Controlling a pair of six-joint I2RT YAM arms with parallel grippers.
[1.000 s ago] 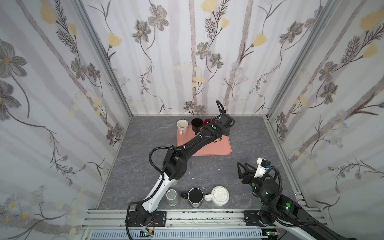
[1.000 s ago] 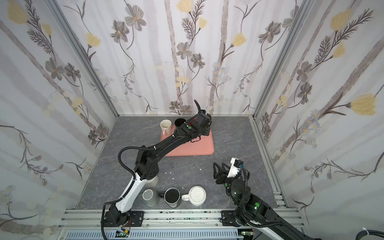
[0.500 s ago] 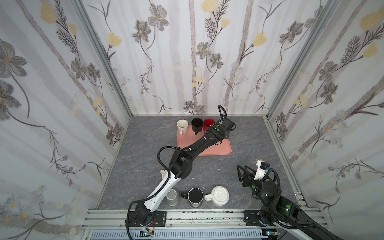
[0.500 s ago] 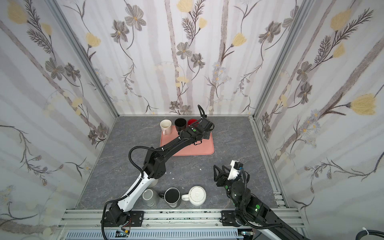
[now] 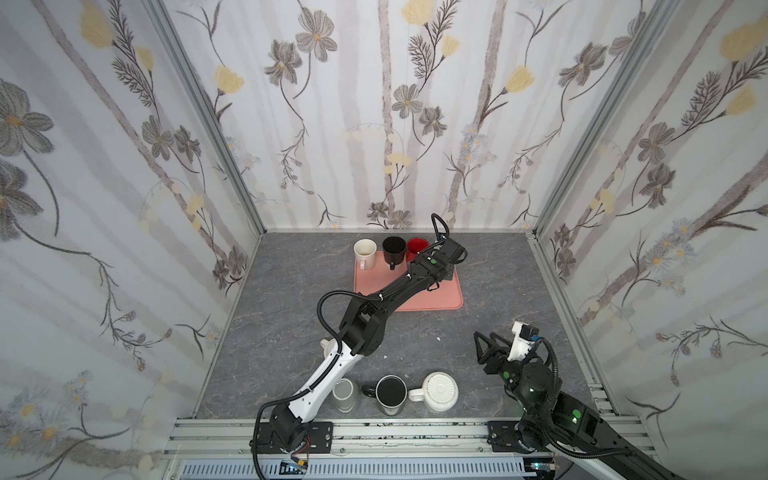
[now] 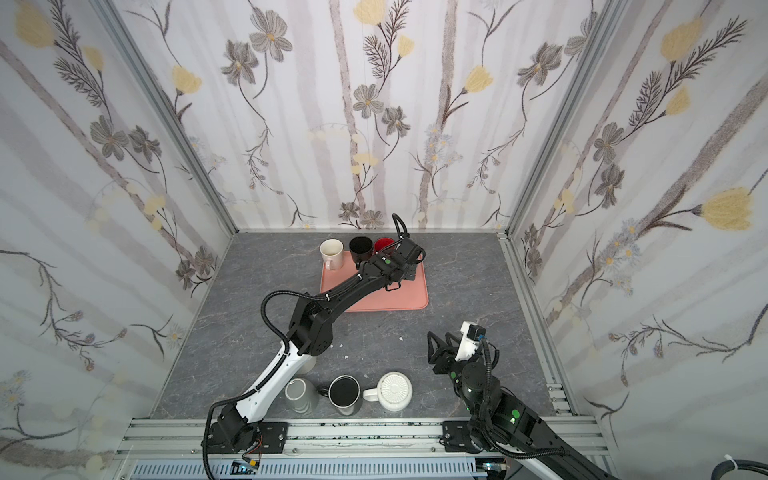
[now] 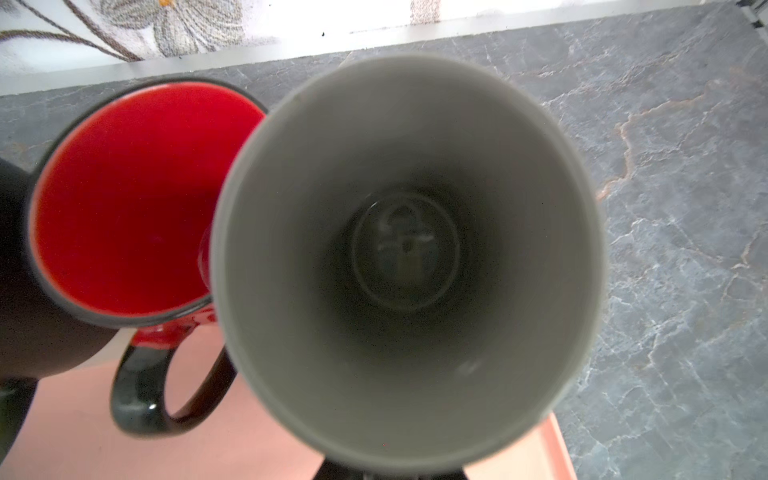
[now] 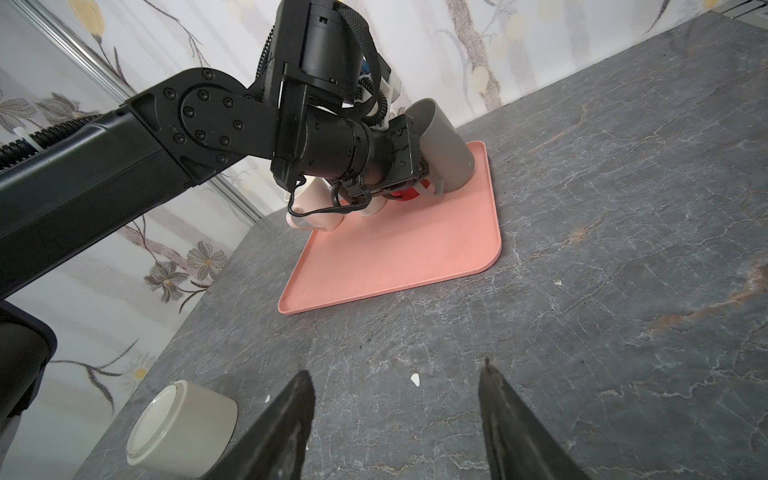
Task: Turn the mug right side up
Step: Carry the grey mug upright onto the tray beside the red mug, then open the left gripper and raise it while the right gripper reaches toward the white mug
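Note:
A grey mug (image 7: pixel 407 249) stands mouth up on the back right corner of the pink tray (image 5: pixel 436 299), beside a red-lined black mug (image 7: pixel 124 199). My left gripper (image 8: pixel 428 189) sits low against the grey mug's (image 8: pixel 446 153) side, by its handle. The mug's rim hides the jaws in the left wrist view, and the wrist body covers them in both top views. My right gripper (image 8: pixel 395 370) hovers open over bare table at the front right (image 5: pixel 488 338), holding nothing.
A cream mug (image 5: pixel 365 249) and a black mug (image 5: pixel 394 247) stand upright along the tray's back edge. A white mug (image 5: pixel 439 390) stands upside down at the front, next to a dark steel mug (image 5: pixel 390 392) and a grey one (image 5: pixel 345 392). An upside-down cream mug (image 8: pixel 183 419) sits under the left arm.
My left arm has shifted slightly at the tray's back right corner, uncovering more of the red mug. The right arm has shifted only slightly.

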